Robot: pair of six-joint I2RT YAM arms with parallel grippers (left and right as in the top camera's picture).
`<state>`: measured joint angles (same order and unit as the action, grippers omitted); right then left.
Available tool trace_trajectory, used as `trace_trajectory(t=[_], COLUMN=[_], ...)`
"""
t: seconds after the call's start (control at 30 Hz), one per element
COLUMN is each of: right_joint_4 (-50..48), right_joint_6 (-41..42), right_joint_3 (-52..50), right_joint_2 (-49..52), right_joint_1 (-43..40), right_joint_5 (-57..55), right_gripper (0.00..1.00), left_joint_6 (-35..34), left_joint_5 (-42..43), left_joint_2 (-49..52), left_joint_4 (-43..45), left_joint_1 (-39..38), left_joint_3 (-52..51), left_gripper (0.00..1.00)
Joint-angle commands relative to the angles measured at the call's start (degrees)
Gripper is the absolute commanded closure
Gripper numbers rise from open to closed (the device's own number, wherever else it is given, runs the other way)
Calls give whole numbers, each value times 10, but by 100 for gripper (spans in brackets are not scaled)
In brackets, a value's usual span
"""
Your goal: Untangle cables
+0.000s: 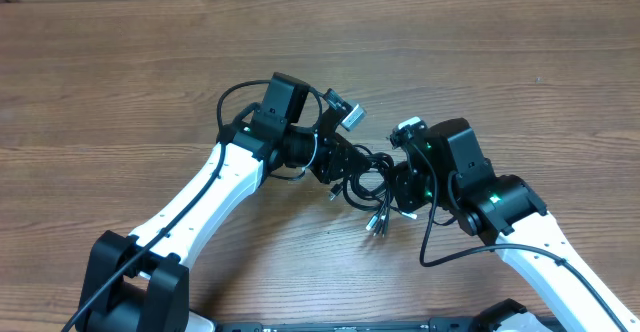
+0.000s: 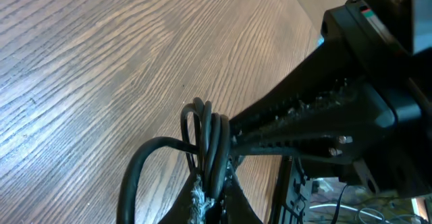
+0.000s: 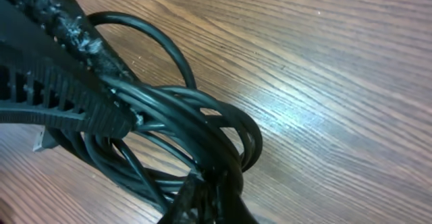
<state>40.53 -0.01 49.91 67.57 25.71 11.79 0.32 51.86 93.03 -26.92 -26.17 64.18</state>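
Mid-table (image 1: 150, 62), I see left gripper (image 1: 338, 164) and right gripper (image 1: 396, 184) both clamped on the cables (image 1: 365, 184), same tangle; silver plug ends (image 1: 378, 224) stick out beside the right gripper.

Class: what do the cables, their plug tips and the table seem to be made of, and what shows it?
The cables: probably rubber or plastic sheath, black, smooth, slightly glossy; they loop and catch highlights. The plug tips: likely metal; silvery glint. The table: wood or wood-look laminate; brown grain lines, faint sheen.
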Motion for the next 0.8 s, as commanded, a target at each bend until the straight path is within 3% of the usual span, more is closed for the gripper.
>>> trace_trajectory(t=[0.0,0.33,0.43,0.57,0.77], right_joint_4=[6,74,64,44,34], right_joint_6=[0,192,191,164,165], right_joint_3=[7,7,7,7,7], right_joint_2=[6,6,6,6,6], right_joint_1=[3,3,3,3,3], right_joint_5=[-7,-225,-141,-28,-21], right_gripper=[96,96,94,88,88], left_joint_6=[-3,-3,-3,-3,-4], left_joint_5=[15,-80,-109,-224,-294], left_joint_2=[-6,-6,-6,-5,-5], left_joint_4=[3,-28,-34,-52,-86], left_joint_1=[-1,0,0,-8,-16], left_joint_3=[10,10,10,9,9], left_gripper=[96,96,96,96,96])
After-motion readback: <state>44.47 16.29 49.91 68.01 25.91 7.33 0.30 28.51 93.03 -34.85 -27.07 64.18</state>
